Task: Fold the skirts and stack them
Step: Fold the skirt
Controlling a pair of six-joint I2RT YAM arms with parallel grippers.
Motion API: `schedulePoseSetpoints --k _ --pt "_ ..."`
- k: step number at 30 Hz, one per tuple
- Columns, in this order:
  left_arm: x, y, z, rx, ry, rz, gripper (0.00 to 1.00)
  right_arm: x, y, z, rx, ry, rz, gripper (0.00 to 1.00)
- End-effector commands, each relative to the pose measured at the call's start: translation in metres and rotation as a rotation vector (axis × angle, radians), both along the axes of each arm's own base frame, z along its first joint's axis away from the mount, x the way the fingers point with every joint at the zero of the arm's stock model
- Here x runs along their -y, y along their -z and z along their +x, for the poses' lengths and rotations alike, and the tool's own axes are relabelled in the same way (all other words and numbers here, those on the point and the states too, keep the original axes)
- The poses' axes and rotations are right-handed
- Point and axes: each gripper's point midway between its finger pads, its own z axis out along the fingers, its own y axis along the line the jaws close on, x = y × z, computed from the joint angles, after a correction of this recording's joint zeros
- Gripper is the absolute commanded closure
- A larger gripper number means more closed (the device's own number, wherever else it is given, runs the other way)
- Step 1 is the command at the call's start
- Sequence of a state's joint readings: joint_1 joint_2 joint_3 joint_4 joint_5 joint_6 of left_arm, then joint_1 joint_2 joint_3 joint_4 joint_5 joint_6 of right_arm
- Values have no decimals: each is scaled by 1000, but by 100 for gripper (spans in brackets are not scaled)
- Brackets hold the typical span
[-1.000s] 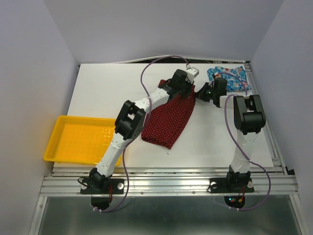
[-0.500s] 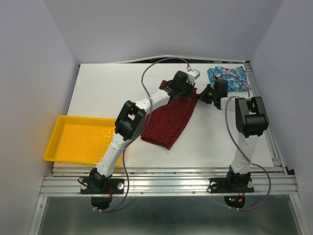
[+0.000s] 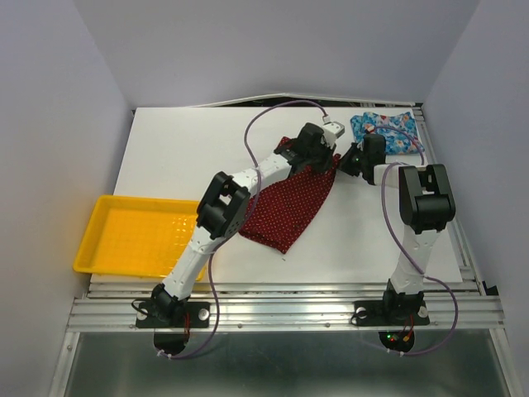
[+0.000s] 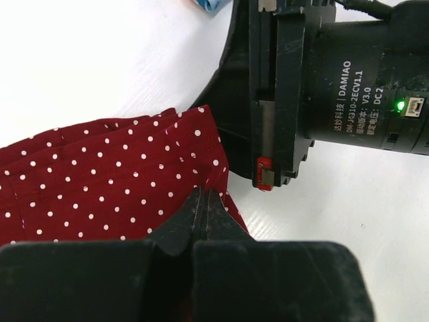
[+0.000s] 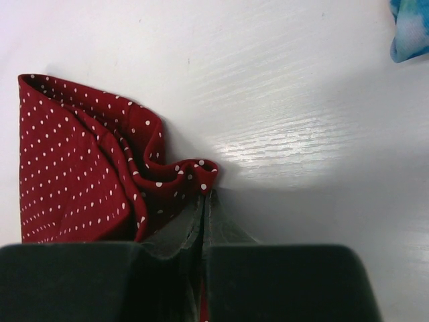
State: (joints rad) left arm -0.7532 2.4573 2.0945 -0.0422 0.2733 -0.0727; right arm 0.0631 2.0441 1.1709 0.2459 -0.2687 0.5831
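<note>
Both arms stretch toward the far middle of the worktop [image 3: 182, 157], left fingers [image 4: 191, 221] and right fingers [image 5: 189, 225] pinched together on the dark red skirt [image 3: 289, 203]'s far edge, now dragged slightly rightward toward the blue skirt [image 3: 388, 132].

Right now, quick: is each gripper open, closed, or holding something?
Left gripper: closed, fingers pinching the red dotted skirt at its edge.
Right gripper: closed, pinching a corner of the same skirt.
</note>
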Motion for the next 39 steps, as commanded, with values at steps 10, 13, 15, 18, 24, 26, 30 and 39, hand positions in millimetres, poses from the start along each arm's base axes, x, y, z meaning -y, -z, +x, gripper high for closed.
schedulePoseSetpoints --k 10,13,15,18,24,26,30,39 --pt "17 7 -7 -28 39 -13 59 29 -19 2 42 114 -106 84" --pt "10 -25 -7 12 48 -10 49 40 -33 -4 58 128 -174 53" --pt "0 -42 -9 42 48 13 47 47 -42 -7 57 134 -195 35" --pt "-21 -90 -14 112 30 26 42 56 -48 -11 31 140 -224 26" --pt "-83 -138 -48 196 25 171 33 45 -100 -22 114 52 -188 28" --pt "-110 -121 -77 154 91 267 36 28 -120 -27 152 -30 -132 32" --pt "-153 -79 -133 36 150 359 50 6 -137 -33 166 -129 -65 45" --pt "-193 -13 -227 -57 263 527 46 -59 -97 -39 80 -341 9 51"
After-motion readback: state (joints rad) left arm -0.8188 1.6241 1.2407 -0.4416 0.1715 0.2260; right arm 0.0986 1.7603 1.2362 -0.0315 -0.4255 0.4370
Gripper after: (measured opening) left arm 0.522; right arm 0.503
